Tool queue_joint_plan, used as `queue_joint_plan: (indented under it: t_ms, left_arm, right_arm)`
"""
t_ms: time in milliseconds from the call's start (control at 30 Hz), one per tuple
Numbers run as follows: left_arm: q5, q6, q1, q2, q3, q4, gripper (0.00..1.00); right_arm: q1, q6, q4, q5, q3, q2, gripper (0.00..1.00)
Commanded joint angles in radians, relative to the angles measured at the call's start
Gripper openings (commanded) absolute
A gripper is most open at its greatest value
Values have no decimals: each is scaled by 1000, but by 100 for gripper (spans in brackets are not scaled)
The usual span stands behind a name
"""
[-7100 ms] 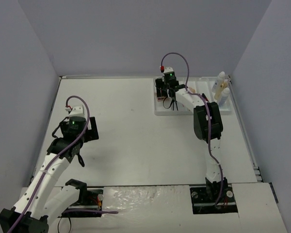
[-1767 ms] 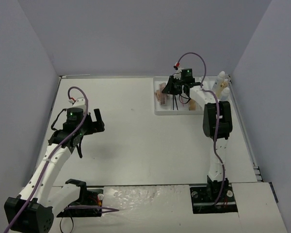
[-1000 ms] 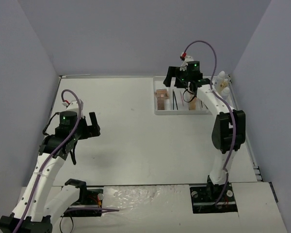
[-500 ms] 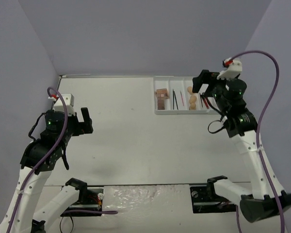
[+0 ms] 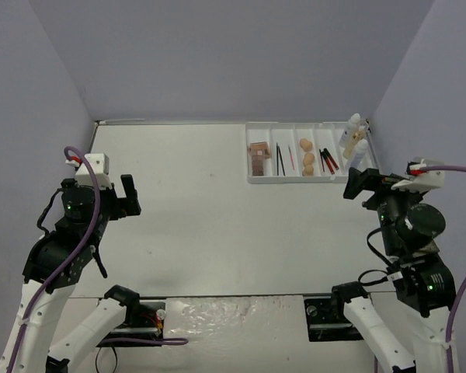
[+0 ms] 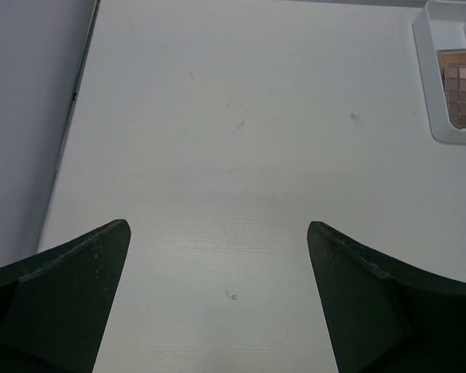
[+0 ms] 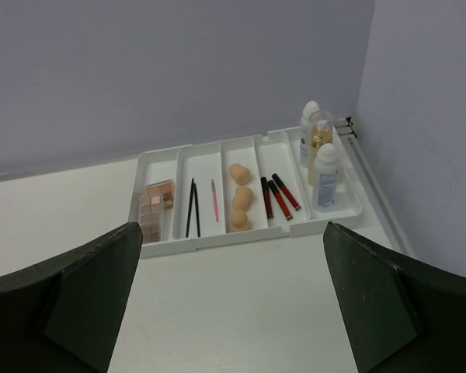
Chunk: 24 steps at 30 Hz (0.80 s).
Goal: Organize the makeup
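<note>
All the makeup lies in the white divided tray [image 5: 252,179] at the back right. From left to right its compartments hold eyeshadow palettes [image 7: 156,203], two black pencils and a pink one [image 7: 194,206], three peach sponges [image 7: 241,198], three red-black lipstick tubes [image 7: 278,194] and three bottles [image 7: 325,175]. The palettes also show in the left wrist view [image 6: 458,84]. My left gripper [image 5: 118,196] is open and empty over the left of the table. My right gripper [image 5: 357,185] is open and empty just in front of the tray's right end.
Grey walls close in the table on the left, back and right. The tray [image 7: 217,238] stands close to the right wall. A clear plastic sheet [image 5: 217,315] lies at the near edge between the arm bases.
</note>
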Motion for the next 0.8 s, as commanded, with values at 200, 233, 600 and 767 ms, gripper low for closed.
queue_joint_plan:
  t_ms: [200, 233, 600, 767]
  left_arm:
    - [-51, 16, -2, 11, -41, 128, 97]
    - [-50, 14, -2, 16, -47, 138, 97]
    - [-38, -52, -1, 48, -70, 193, 97]
    - [-11, -69, -1, 76, -68, 210, 97]
  right_arm:
    - [5, -55, -17, 32, -33, -126, 100]
    - [5, -57, -17, 23, -39, -137, 100]
    - [54, -108, -17, 60, -6, -129, 100]
    - [54, -122, -17, 65, -2, -128, 100]
